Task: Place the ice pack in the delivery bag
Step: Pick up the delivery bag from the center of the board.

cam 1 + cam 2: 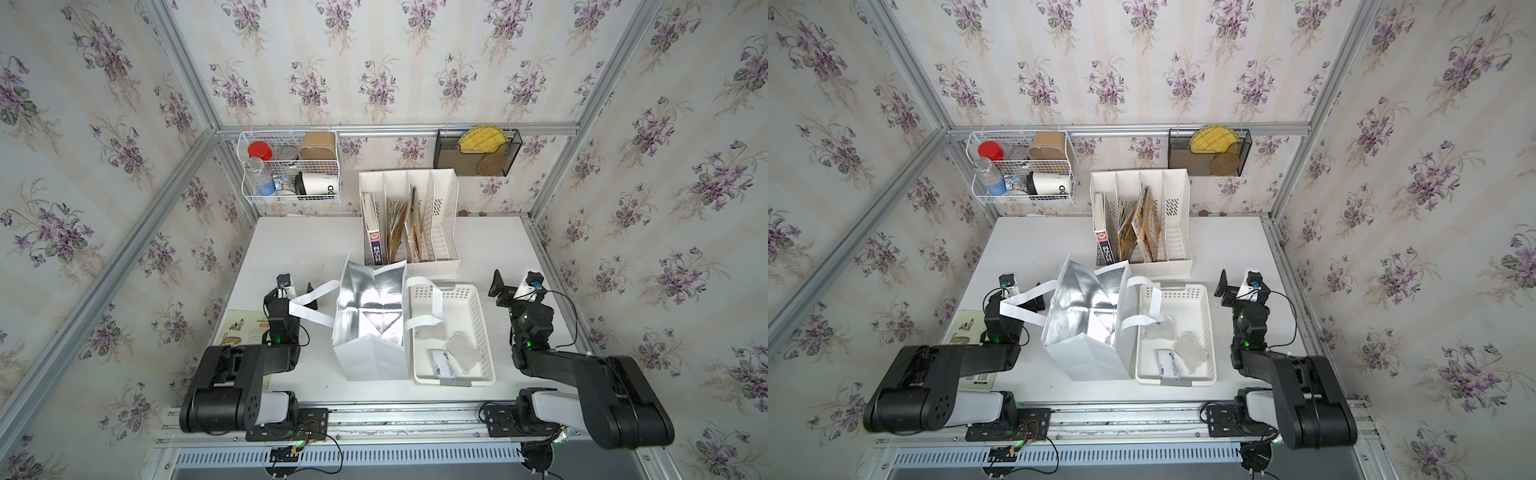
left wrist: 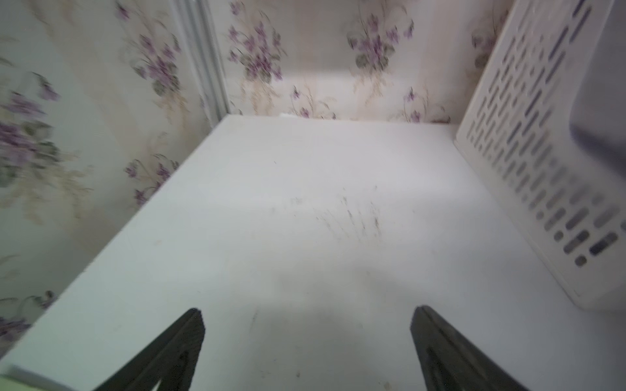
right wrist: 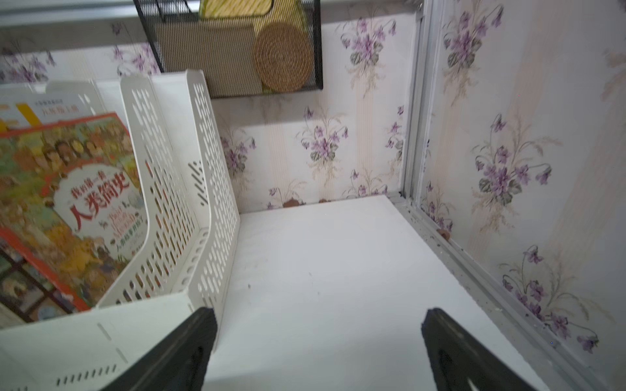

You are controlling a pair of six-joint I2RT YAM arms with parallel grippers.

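Note:
The delivery bag (image 1: pixel 370 353) (image 1: pixel 1088 357) stands open at mid-table, its silver lining showing. One white strap (image 1: pixel 309 311) drapes toward my left arm; the other strap (image 1: pixel 428 305) hangs over the white perforated basket (image 1: pixel 484 332) (image 1: pixel 1208 328) to the bag's right. Clear ice packs (image 1: pixel 462 351) (image 1: pixel 1190 349) lie in that basket, one with a printed label (image 1: pixel 441 362). My left gripper (image 1: pixel 298 291) (image 2: pixel 306 315) is open over bare table left of the bag. My right gripper (image 1: pixel 513 283) (image 3: pixel 318 316) is open right of the basket, holding nothing.
A white file rack (image 1: pixel 440 232) (image 3: pixel 176 216) with books stands behind the bag. On the back wall hang a wire basket of bottles (image 1: pixel 291 166) and a black mesh holder (image 1: pixel 478 151). A booklet (image 1: pixel 245 328) lies under my left arm.

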